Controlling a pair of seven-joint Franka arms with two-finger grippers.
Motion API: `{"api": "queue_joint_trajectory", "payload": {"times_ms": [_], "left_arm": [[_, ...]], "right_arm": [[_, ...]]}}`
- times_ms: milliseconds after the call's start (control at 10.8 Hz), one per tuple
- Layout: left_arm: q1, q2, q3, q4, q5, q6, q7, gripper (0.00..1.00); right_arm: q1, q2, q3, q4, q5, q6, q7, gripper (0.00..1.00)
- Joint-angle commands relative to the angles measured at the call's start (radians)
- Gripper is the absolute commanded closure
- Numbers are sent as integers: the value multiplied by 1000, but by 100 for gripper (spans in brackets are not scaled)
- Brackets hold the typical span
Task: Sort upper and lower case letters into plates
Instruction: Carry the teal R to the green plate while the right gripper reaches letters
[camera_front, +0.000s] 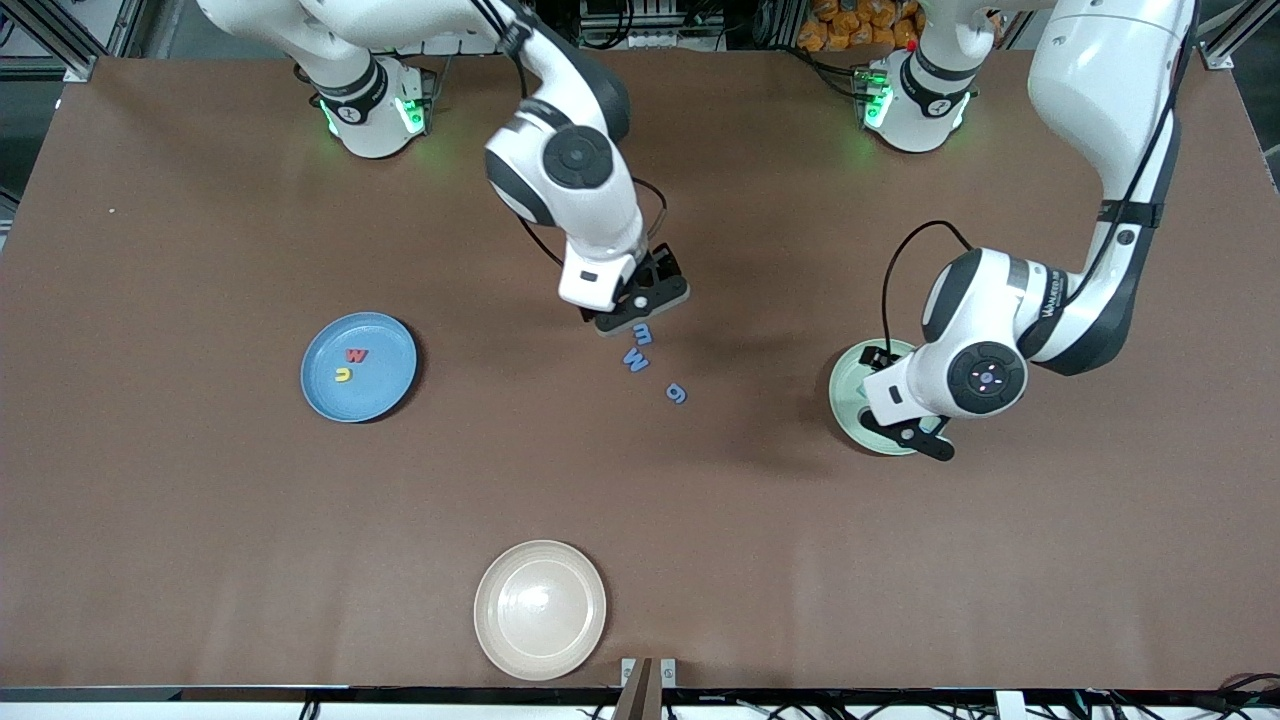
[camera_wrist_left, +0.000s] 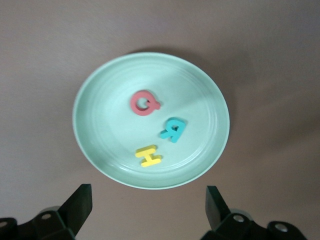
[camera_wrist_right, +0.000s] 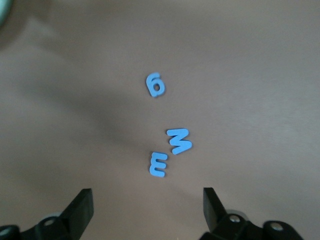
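Letters: three blue letters (camera_wrist_right: 167, 137) are lying on bare table (camera_front: 200, 520) under the spread-fingered right gripper (camera_wrist_right: 147, 212); left gripper (camera_wrist_left: 149, 210), fingers spread, is hovering over the pale green plate, which is holding three letters (camera_wrist_left: 155, 130). Blue plate (camera_front: 385, 340) is holding two letters (camera_front: 350, 365).

Even overhead light, soft arm shadows on the table (camera_front: 200, 500), wrist views slightly soft, no glare
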Motion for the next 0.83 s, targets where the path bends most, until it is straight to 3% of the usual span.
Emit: {"api": "queue_joint_trajectory", "payload": {"times_ms": [0, 93, 185, 556, 741], "left_arm": [[33, -16, -9, 53, -4, -5, 6, 0], [50, -28, -10, 62, -5, -5, 6, 0], [62, -50, -10, 62, -30, -7, 6, 0], [90, -100, 1, 71, -50, -7, 3, 0], [88, -102, 4, 91, -39, -7, -3, 0]], "right_arm": [[48, 124, 5, 40, -161, 38, 142, 11], [53, 161, 5, 44, -238, 42, 207, 17], [53, 167, 5, 44, -254, 42, 250, 17], [53, 201, 5, 44, -254, 64, 336, 22], [46, 202, 4, 44, -244, 64, 359, 34]]}}
